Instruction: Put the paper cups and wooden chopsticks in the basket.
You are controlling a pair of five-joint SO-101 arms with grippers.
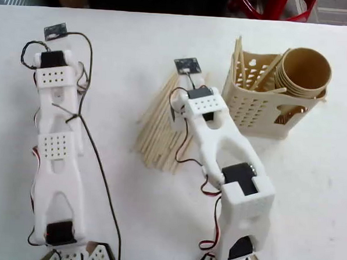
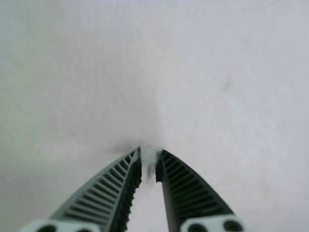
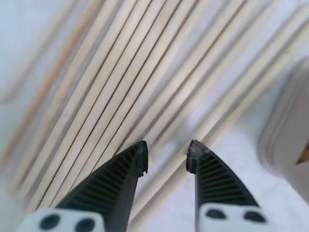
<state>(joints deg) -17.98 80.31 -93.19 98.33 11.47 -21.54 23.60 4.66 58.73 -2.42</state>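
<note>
While the left arm (image 1: pixel 56 147) lies stretched straight up the table (image 1: pixel 137 41), the left gripper (image 2: pixel 149 162) points down at bare tabletop, fingertips together and holding nothing. The right arm (image 1: pixel 219 138) bends toward the middle. The right gripper (image 3: pixel 166 150) hangs low over loose chopsticks (image 3: pixel 145 72), jaws apart, nothing clamped. In the high view the arms' own bodies cover both grippers' fingers. The chopsticks fan out flat beneath and beyond the right fingertips. Near them stands the basket (image 1: pixel 253 111), holding stacked cups (image 1: pixel 307 70) and more chopsticks leaning upright.
</note>
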